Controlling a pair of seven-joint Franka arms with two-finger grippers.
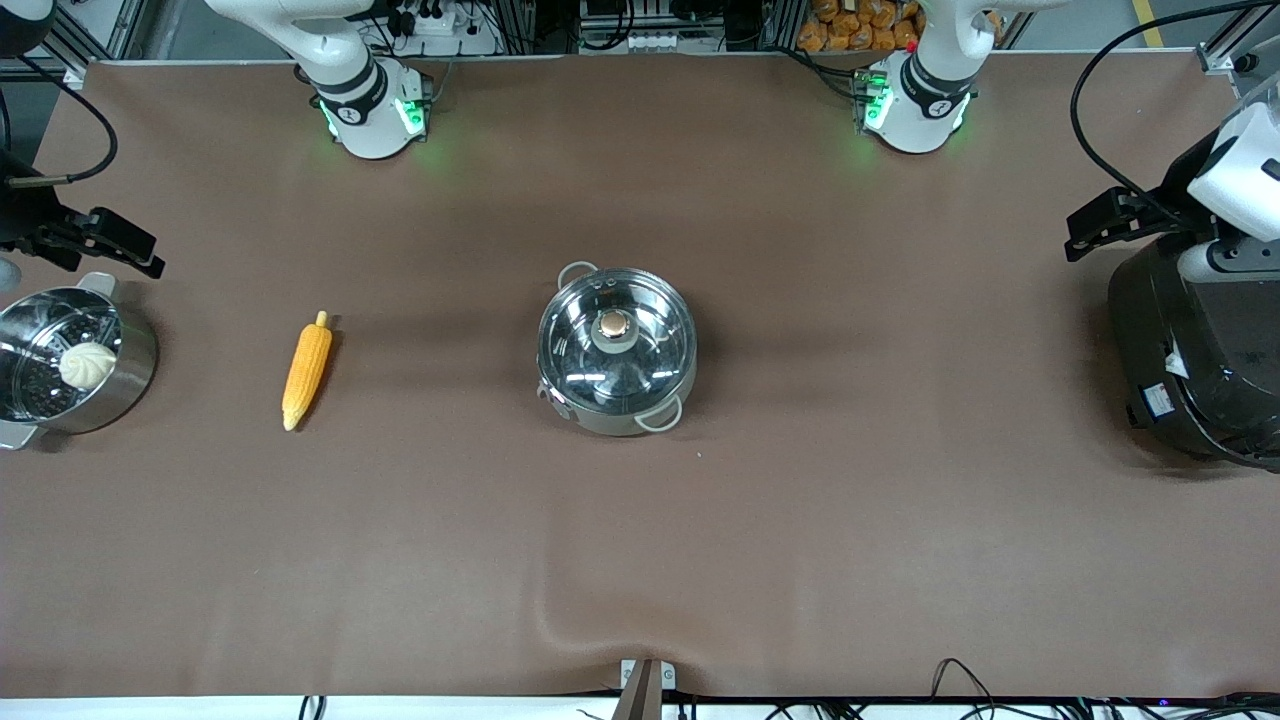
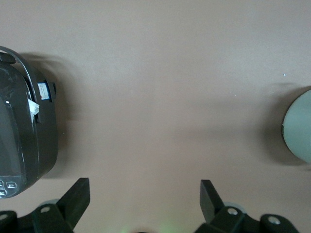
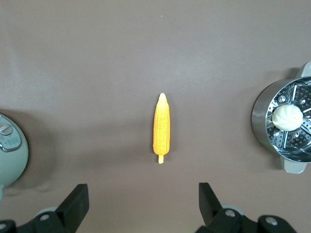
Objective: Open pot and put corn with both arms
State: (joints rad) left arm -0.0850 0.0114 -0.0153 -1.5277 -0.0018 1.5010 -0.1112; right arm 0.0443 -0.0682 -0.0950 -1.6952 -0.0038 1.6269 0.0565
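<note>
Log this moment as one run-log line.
pot: lid on, mid-table | corn: on table toward right arm's end | left gripper: open, beside rice cooker | right gripper: open, above corn

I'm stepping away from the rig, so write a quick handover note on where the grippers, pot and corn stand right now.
Left gripper: open, empty, up over bare table beside the rice cooker.
Right gripper: open, empty, up over the table by the corn.
Pot: mid-table, glass lid on.
Corn: flat on the table between the pot and the steamer pot.
Done: nothing.
Left: lift the lid, put the corn in.
</note>
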